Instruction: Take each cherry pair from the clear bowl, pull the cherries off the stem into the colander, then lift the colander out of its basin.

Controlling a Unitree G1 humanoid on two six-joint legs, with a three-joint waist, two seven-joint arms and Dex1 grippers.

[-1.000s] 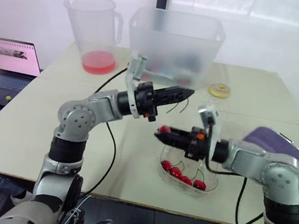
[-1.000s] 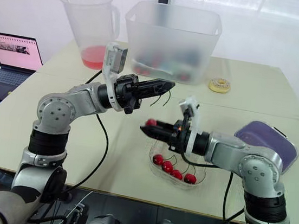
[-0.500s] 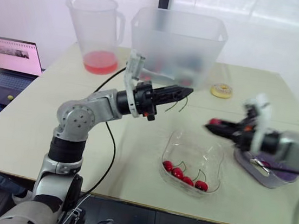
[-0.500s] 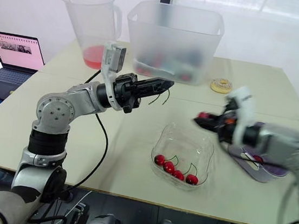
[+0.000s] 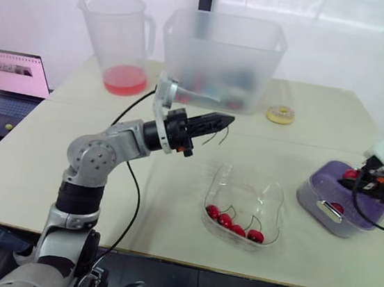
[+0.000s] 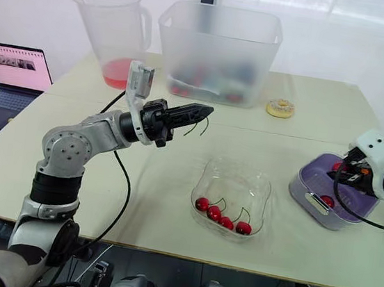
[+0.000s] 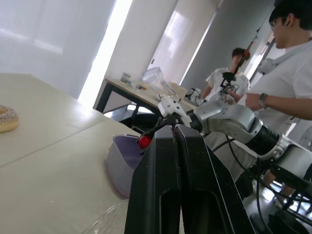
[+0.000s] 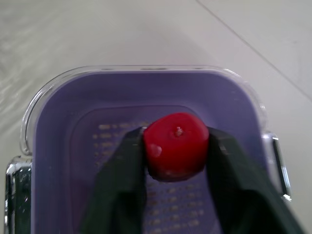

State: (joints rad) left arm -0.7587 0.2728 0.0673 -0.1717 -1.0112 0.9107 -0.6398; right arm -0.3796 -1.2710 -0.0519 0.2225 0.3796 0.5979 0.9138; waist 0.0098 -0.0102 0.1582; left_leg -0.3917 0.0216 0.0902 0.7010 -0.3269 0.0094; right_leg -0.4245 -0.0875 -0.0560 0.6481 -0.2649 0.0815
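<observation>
My right gripper (image 5: 351, 178) is shut on a single red cherry (image 8: 176, 145) and hovers just above the purple colander (image 5: 322, 194), which sits in its clear basin at the table's right side. Another cherry (image 6: 326, 200) lies inside the colander. Over the table's middle, my left gripper (image 5: 228, 121) is shut on a thin bare stem (image 5: 218, 138) that dangles from its tips. The clear bowl (image 5: 249, 192) stands in front of that, between the arms, with several stemmed cherries (image 5: 232, 223) along its near side.
At the back stand a pitcher (image 5: 117, 43) with red liquid and a large frosted tub (image 5: 222, 60). A small yellowish ring (image 5: 279, 114) lies right of the tub. A laptop (image 5: 13, 83) sits off the table's left edge. People (image 7: 285, 73) stand beyond the right side.
My right gripper has carried the cherry from above the bowl rightward to over the colander. The left gripper has kept the stem nearly in place.
</observation>
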